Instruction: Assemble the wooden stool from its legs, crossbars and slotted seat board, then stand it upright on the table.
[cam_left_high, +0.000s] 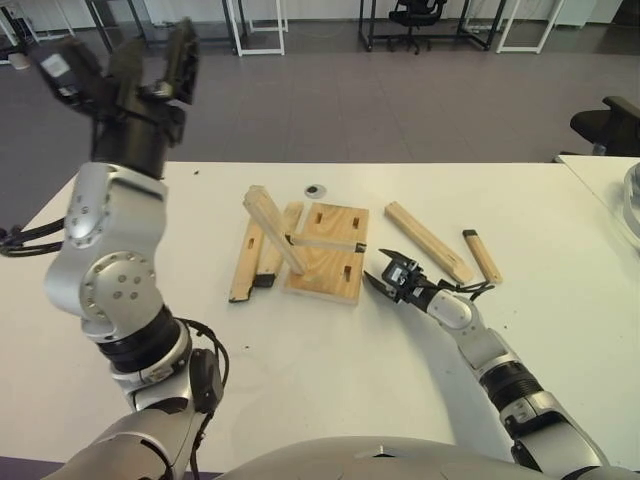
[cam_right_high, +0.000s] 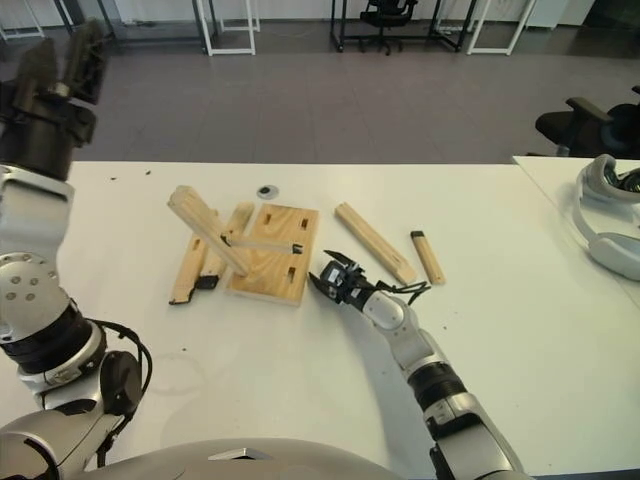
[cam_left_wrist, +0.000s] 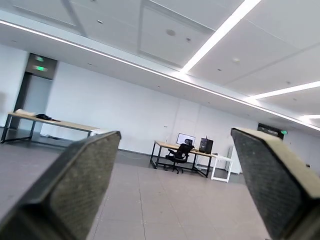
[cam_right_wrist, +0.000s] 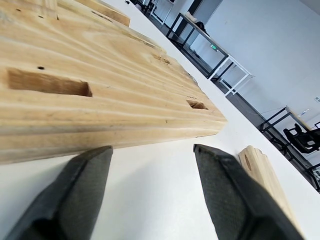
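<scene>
Table is seen carrying the seat board, laid flat at centre, with a leg standing in its front-left slot. Left gripper is held high at far left, spread wide, empty. Right gripper is set low just right of the board, agape, empty.

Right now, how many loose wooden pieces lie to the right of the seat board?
2. A long piece lies flat just right of the seat board; a short piece lies flat farther right. Nothing there looks hidden.
</scene>
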